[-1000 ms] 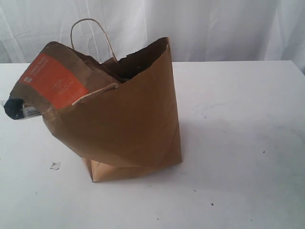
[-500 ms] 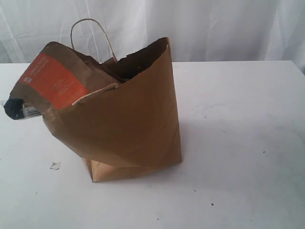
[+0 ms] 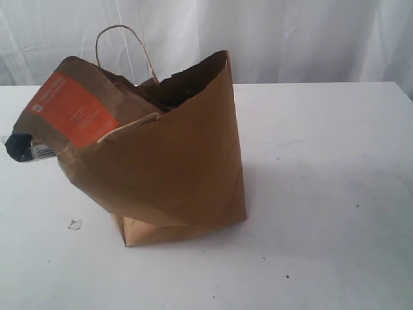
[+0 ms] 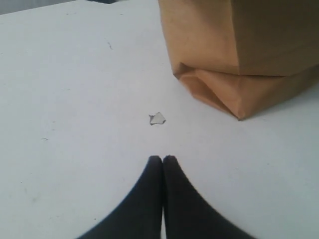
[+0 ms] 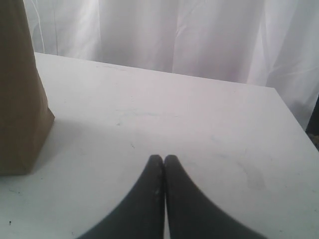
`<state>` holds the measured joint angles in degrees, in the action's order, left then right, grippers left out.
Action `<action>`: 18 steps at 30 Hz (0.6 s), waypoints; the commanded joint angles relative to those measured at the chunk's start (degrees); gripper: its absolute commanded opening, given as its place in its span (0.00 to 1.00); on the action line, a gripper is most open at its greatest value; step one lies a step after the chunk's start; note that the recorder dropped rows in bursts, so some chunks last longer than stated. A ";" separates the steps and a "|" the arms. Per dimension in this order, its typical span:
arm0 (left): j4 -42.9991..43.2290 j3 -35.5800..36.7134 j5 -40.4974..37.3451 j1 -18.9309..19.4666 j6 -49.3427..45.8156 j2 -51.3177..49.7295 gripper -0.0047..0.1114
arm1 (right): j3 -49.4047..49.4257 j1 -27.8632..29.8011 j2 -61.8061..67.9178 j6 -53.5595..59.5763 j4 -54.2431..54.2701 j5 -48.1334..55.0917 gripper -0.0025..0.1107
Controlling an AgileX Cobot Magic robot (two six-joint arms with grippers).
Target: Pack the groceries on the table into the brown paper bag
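Observation:
The brown paper bag (image 3: 174,168) stands on the table (image 3: 322,194), leaning left, with a loop handle up at the back. A kraft pouch with an orange label (image 3: 72,111) sticks out over its left rim. Under the pouch pokes a dark blue packet end (image 3: 19,147); I cannot tell which item it is. The other groceries are hidden or out of view. My left gripper (image 4: 163,158) is shut and empty above the table near the bag's base (image 4: 239,89). My right gripper (image 5: 164,157) is shut and empty, right of the bag (image 5: 20,99). Neither gripper shows in the exterior view.
A small torn scrap of paper (image 3: 75,224) lies on the table left of the bag's base, just ahead of the left fingertips (image 4: 157,118). A white curtain (image 3: 290,39) hangs behind the table's far edge.

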<state>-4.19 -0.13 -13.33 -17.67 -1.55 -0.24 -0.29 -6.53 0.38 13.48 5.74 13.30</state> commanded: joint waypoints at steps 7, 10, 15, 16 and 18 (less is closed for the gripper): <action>-0.95 0.13 -0.06 9.68 0.09 0.24 0.04 | 0.29 0.26 -0.38 -0.29 -0.29 -0.58 0.02; -0.95 0.13 -0.06 11.51 0.09 0.24 0.04 | 0.29 0.26 -0.38 -0.29 -0.29 -0.58 0.02; -0.86 0.13 -0.06 13.19 0.09 0.24 0.04 | 0.29 0.26 -0.38 -0.29 -0.29 -0.58 0.02; -0.86 0.13 -0.06 13.19 0.09 0.24 0.04 | 0.29 0.26 -0.38 -0.29 -0.29 -0.58 0.02; -0.86 0.13 -0.06 13.19 0.09 0.24 0.04 | 0.29 0.26 -0.38 -0.29 -0.29 -0.58 0.02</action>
<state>-4.63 -0.13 -13.33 -4.65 -1.55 -0.24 -0.29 -6.53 0.38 13.48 5.74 13.30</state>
